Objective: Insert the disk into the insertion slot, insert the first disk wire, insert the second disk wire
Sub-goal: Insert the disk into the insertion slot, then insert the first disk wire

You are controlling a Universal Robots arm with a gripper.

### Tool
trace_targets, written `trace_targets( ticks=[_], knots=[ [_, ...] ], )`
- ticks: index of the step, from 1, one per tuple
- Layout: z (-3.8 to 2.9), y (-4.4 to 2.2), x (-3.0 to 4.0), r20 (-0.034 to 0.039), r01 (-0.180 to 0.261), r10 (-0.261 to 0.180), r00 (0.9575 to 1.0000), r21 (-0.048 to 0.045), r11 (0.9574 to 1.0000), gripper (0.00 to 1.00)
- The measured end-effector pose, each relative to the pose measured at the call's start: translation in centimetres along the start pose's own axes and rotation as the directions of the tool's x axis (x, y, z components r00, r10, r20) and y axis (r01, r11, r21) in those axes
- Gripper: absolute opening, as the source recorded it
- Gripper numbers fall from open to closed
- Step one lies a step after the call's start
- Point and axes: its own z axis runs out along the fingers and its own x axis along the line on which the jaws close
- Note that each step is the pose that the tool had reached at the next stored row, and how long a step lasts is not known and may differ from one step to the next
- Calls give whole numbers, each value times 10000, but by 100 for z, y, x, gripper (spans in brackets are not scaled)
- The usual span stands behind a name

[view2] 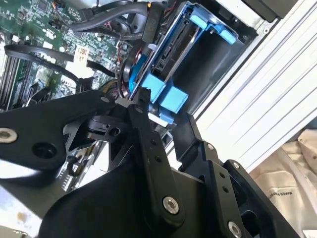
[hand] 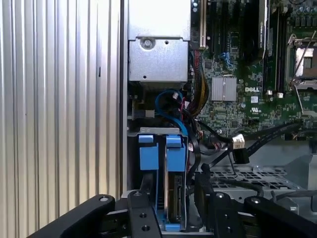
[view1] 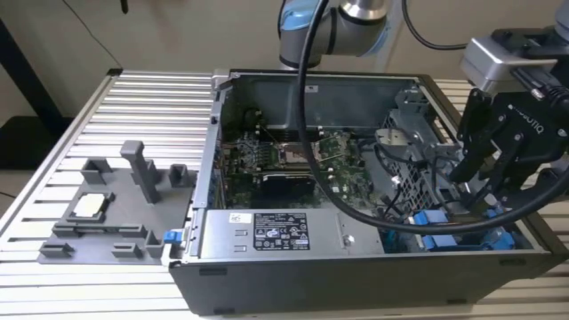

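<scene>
The disk (hand: 174, 198) stands on edge in its blue carrier (hand: 173, 151), set down into the insertion slot (hand: 257, 174), a grey perforated bay at the case's front corner. A second blue tab (hand: 148, 154) sits beside it. My gripper (hand: 174, 184) hangs directly over the carrier, open, one black finger (hand: 143, 210) on each side of it. In the second wrist view the fingertips (view2: 143, 96) sit at the blue carrier (view2: 168, 64). In the exterior view the gripper (view1: 476, 197) hovers above the blue carriers (view1: 444, 233). A loose black wire with a white-tagged plug (hand: 238, 148) lies near the bay.
The open computer case (view1: 356, 280) rests on a ribbed metal table (view1: 151, 107). The silver power-supply box (view1: 266, 233) lies along the case's near wall, with the motherboard (view1: 294, 160) behind it. A thick black arm cable (view1: 356, 213) loops over the case. The grey fixture tray (view1: 106, 213) stands at the exterior view's left.
</scene>
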Motion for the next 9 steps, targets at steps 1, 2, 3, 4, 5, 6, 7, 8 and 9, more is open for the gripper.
trace_targets(
  ticks=[1,2,3,4,5,6,7,8,9],
  knots=[
    [-1,5,-1,10,5,-5,10000,175,9998,47],
    [-2,11,-2,26,8,-9,10000,360,9994,47],
    [-2,17,-3,42,10,-12,10000,540,9985,47],
    [-2,23,-5,58,13,-17,10000,718,9974,47],
    [-1,28,-6,74,16,-23,10000,900,9959,47],
    [-1,31,-9,88,18,-28,10000,1057,9944,47],
    [-1,32,-15,92,19,-30,10000,1117,9937,47],
    [-2,31,-25,94,20,-31,10000,1134,9936,47],
    [-3,31,-37,91,21,-32,10000,1152,9933,47]
  ],
)
